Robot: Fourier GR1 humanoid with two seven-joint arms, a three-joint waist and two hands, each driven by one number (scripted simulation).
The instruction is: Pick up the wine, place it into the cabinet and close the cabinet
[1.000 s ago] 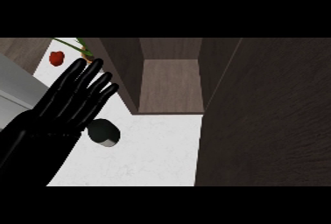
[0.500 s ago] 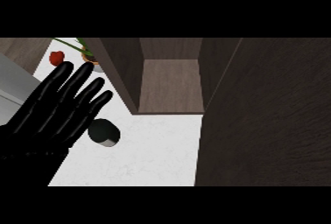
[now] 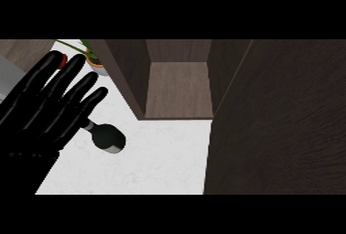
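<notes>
Left hand (image 3: 47,109) hovers with fingers straight, holding nothing; your dark, round-topped wine bottle (image 3: 108,137) stands on the white counter (image 3: 162,164) just beside it, so a careless sweep could topple it before the open wooden cabinet (image 3: 179,91)

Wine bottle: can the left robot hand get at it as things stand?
Probably yes. The left robot hand is open, fingers straight, right beside the wine bottle standing on the white counter. Nothing lies between them; the open cabinet stands farther back.
</notes>
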